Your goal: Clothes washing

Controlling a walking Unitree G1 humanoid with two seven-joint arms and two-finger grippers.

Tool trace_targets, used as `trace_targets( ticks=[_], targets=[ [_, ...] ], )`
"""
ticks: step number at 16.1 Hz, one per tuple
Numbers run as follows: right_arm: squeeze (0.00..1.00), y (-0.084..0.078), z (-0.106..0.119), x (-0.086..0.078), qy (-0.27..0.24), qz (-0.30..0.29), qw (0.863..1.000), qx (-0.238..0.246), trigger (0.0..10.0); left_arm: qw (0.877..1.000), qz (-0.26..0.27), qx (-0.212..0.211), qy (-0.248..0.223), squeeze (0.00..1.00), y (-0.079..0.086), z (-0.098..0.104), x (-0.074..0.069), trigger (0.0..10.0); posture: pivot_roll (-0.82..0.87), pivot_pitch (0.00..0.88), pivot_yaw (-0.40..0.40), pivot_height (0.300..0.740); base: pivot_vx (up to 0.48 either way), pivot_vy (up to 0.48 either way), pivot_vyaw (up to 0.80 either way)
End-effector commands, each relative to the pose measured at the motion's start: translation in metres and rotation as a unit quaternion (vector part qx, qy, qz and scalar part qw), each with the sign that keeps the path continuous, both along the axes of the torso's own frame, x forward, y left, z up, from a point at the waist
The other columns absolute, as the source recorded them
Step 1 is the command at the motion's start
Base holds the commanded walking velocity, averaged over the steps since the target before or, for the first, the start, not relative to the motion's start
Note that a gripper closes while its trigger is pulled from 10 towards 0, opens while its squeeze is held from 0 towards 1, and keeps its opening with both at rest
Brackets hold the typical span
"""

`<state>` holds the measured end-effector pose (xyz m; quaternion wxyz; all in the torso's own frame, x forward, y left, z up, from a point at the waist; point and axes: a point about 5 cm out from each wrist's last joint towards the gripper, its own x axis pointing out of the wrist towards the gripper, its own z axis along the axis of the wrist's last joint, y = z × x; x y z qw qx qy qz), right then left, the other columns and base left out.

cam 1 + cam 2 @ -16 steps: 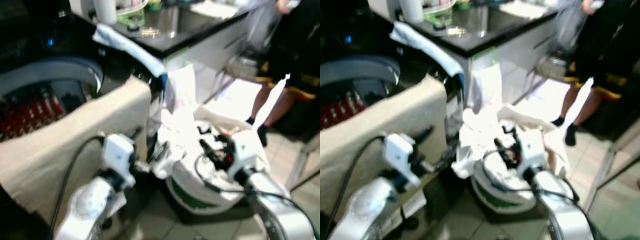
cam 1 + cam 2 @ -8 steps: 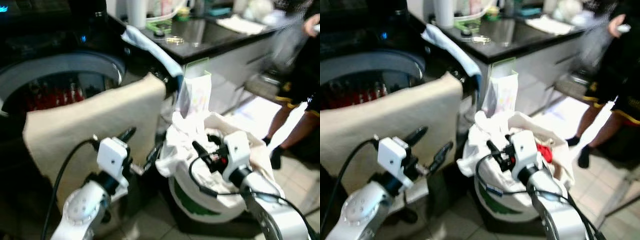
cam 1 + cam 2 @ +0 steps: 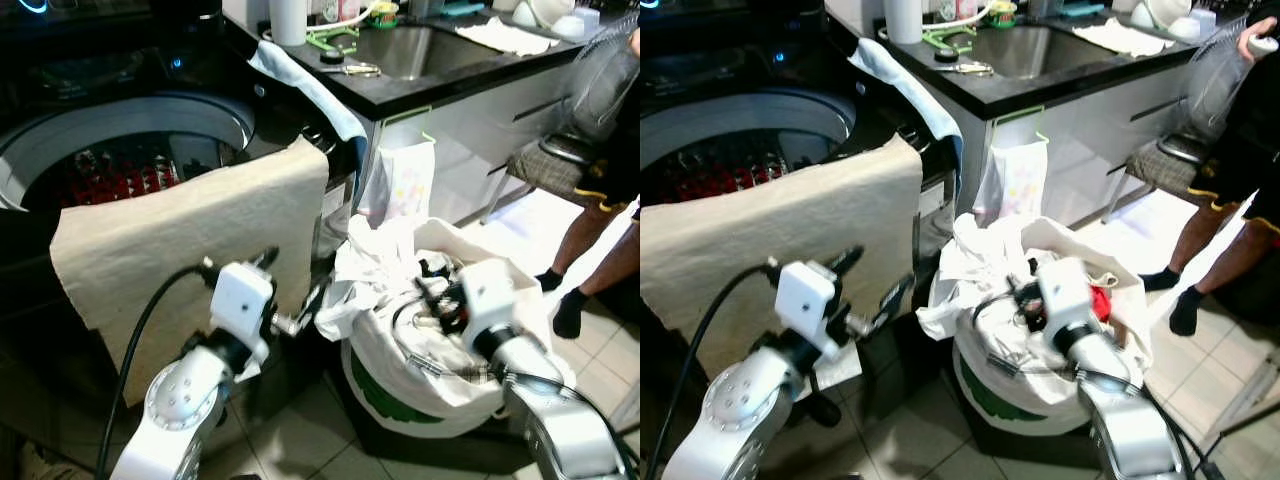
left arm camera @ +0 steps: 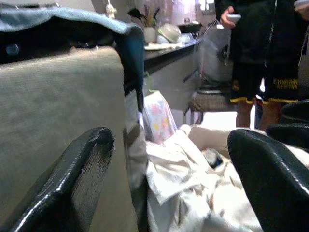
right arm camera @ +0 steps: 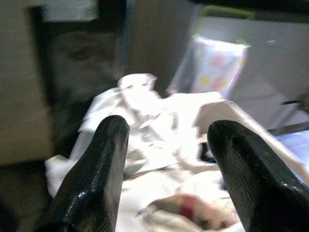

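Left eye view shows the laundry basket (image 3: 420,400), white with a green band, standing on the tiled floor (image 3: 300,440) just beside the washing machine (image 3: 130,130). It is heaped with white clothes (image 3: 375,270) that spill over its rim, and a bit of red fabric (image 3: 1099,301) peeks out on the far side. A beige towel (image 3: 190,230) hangs over the front edge of the machine's round opening, and inside the drum (image 3: 110,170) red items can be made out. A light blue cloth (image 3: 310,90) drapes across the corner between the machine and the dark countertop (image 3: 420,85).

The right gripper (image 5: 166,159) hovers over the pile in the basket, its two black fingers spread apart with nothing between them. The left gripper (image 4: 169,169) is held low in front of the towel, pointing toward the basket, its fingers likewise parted and empty.

A small patterned bag (image 3: 405,185) hangs from the cabinet front behind the basket. On the counter sit a sink (image 3: 410,45), a white roll (image 3: 288,18) and some green items. A person (image 3: 1240,150) in dark clothes stands at the right beside a stool (image 3: 1170,160).
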<state>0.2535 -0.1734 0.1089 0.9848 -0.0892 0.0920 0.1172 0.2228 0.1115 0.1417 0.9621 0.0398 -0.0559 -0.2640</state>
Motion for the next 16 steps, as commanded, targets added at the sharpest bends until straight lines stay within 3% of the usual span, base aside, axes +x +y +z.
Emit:
trace_targets(
  ticks=[1, 5, 8, 11, 16],
  targets=[
    [0.00, -0.004, 0.004, 0.002, -0.009, -0.014, 1.000, 0.014, 10.0, 1.000, 0.004, 0.003, -0.004, 0.00, 0.000, 0.000, 0.002, 10.0, -0.02, 0.000, -0.008, 0.719, 0.000, 0.000, 0.00],
    [0.00, -0.006, -0.011, -0.011, 0.030, -0.029, 0.997, 0.062, 10.0, 1.000, -0.012, 0.016, -0.014, 0.00, -0.004, -0.002, -0.004, 10.0, -0.03, 0.000, -0.006, 0.719, 0.000, 0.000, 0.00],
    [0.00, 0.000, -0.009, -0.021, 0.036, -0.009, 0.996, 0.084, 10.0, 0.999, -0.037, -0.002, -0.012, 0.00, -0.005, -0.001, -0.010, 10.0, -0.03, 0.000, -0.006, 0.719, 0.370, 0.000, -0.32],
    [0.00, 0.006, -0.011, -0.024, 0.045, 0.013, 0.995, 0.085, 10.0, 0.999, -0.042, -0.004, -0.008, 0.00, -0.006, -0.001, -0.010, 10.0, -0.03, 0.000, -0.004, 0.719, 0.451, 0.000, -0.19],
    [0.00, 0.006, -0.008, -0.018, 0.046, 0.032, 0.996, 0.072, 10.0, 0.999, -0.043, -0.018, 0.007, 0.00, -0.005, -0.004, -0.011, 10.0, -0.03, 0.000, -0.001, 0.719, 0.000, 0.000, 0.00]
  ],
)
